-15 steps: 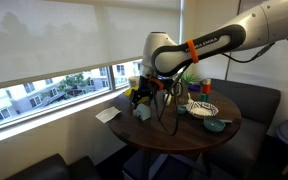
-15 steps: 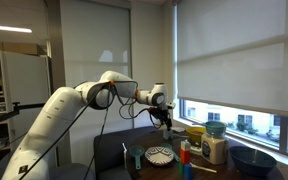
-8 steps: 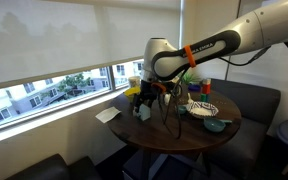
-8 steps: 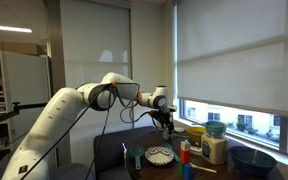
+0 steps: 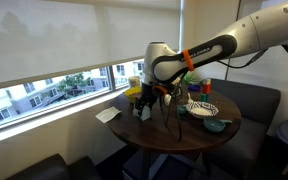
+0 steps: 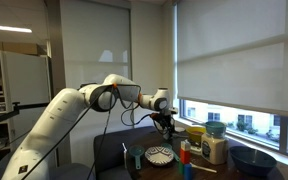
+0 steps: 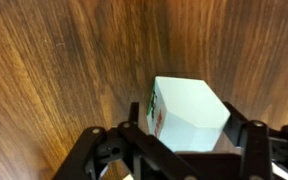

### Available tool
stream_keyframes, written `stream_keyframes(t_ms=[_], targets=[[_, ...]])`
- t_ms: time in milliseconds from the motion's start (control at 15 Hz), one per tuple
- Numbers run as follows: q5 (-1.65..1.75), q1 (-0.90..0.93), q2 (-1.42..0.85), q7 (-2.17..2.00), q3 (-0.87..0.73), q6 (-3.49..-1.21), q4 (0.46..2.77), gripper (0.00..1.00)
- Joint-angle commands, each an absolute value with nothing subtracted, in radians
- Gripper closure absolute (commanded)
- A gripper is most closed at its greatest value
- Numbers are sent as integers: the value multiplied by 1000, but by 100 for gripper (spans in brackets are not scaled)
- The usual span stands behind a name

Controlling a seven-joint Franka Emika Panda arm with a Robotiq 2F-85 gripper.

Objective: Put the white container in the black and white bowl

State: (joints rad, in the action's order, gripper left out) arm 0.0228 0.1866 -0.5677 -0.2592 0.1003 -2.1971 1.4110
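The white container (image 7: 187, 108) stands on the wooden table, white with a printed side. In an exterior view it shows its teal side near the table's left edge (image 5: 142, 113). My gripper (image 7: 193, 120) is open, with one finger on each side of the container, close to its sides. The gripper hangs just above the container in an exterior view (image 5: 144, 101) and is low over the table in the other (image 6: 164, 123). The black and white bowl (image 5: 202, 107) (image 6: 160, 154) sits apart on the table, further right; it also shows in front of the gripper.
A teal bowl (image 5: 215, 125) sits at the table's near right. A yellow bowl (image 6: 194, 133), a white bottle (image 6: 214, 148) and small coloured items crowd the table by the window. A white paper sheet (image 5: 108, 115) lies on the table near its left edge. Dark seats surround the round table (image 5: 179, 130).
My gripper has come down a little over the white container. The container and the bowls have not moved.
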Motion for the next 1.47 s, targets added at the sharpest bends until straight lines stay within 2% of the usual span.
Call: stream_keyframes(t_ms=[0, 133, 200, 400, 867, 1400], targets=[[38, 206, -541, -249, 80, -2174, 1415, 51], [43, 210, -524, -252, 79, -2151, 1420, 65], [44, 211, -513, -254, 78, -2139, 1423, 69], [21, 204, -467, -243, 92, -2122, 1438, 69], [100, 221, -352, -428, 19, -2370, 1473, 69], [-7, 141, -16, -231, 59, -2158, 1733, 69]])
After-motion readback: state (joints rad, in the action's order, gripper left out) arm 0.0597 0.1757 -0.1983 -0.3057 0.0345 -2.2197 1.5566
